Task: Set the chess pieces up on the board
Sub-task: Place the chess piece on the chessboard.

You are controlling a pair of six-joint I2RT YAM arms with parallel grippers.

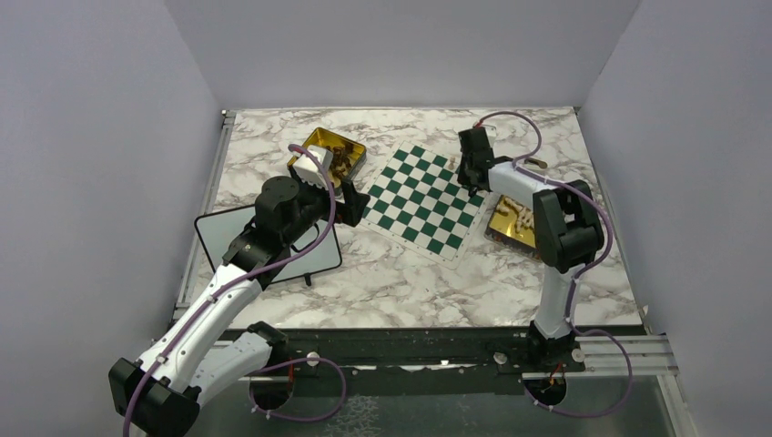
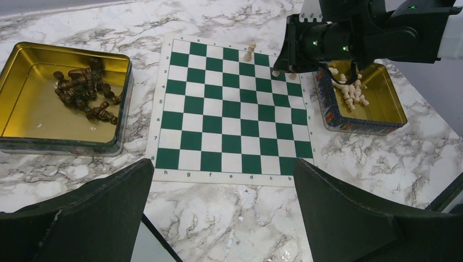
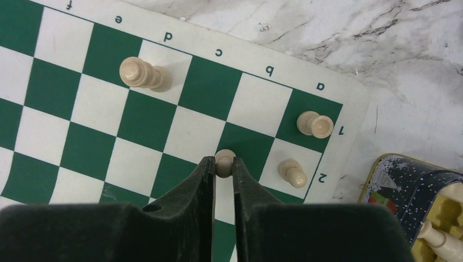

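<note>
Black fingers [image 3: 205, 180] of the right end effector [image 3: 223, 168] were clenched on a pale pawn [image 3: 224, 157], over the board [image 3: 65, 109] near its corner. I could not tell if the pawn's foot already touched the mat. It seemed to sit close to the line between two squares, so a release there could leave it across that line.

Just to the right of the fingertips stood a second pawn [image 3: 292, 173]. Ahead and to the right was a rook-like piece [image 3: 315, 124], and a tall piece [image 3: 141, 73] stood ahead to the left, well apart. In my judgement the main danger was the second pawn: when the fingers spread, the right one could push it over. The held pawn could also stick to one pad and tip as the arm lifted.

The left end effector [image 2: 223, 166] was fully released and grasped nothing. The board lay ahead of it, and the dark pieces [image 2: 84, 90] lay in a tin [image 2: 22, 139] to its left.
</note>
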